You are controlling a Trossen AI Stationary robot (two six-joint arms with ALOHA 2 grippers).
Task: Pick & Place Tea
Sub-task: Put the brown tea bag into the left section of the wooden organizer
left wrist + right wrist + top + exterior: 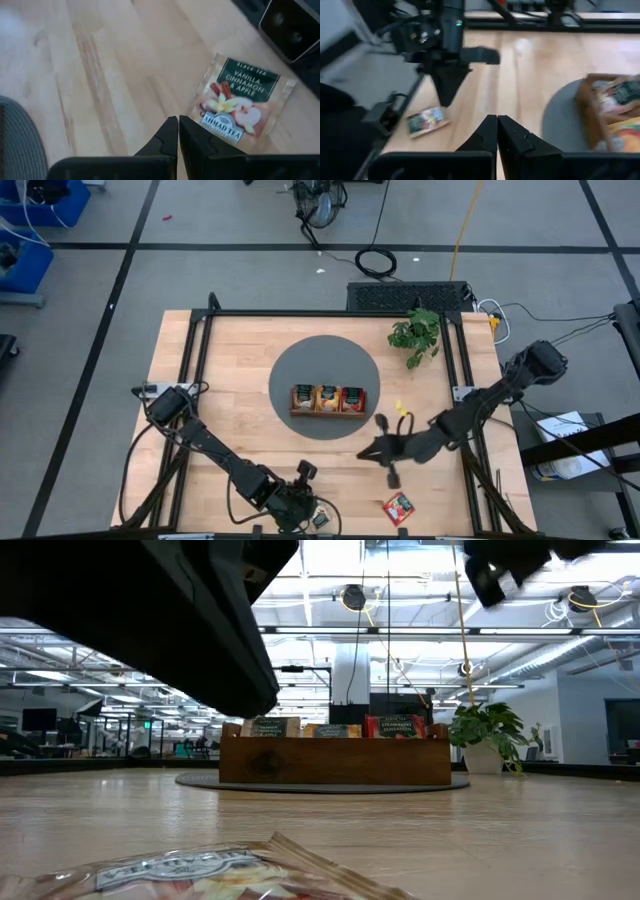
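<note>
Tray (329, 413) on grey mat (300, 370) holds tea in all three compartments. Two packets remain on table: red packet (399, 507) near front edge, vanilla packet (239, 100) just beside left gripper (178, 131). Left gripper jaws closed, empty. Right gripper (497, 129) jaws closed, empty, between tray and red packet.

A wooden tray (328, 413) is seen on a round grey mat (300, 370) at the table's (230, 360) middle. A green plant (417, 334) is set at the mat's far right. A yellow scrap (402, 409) is noted just beside the mat.
</note>
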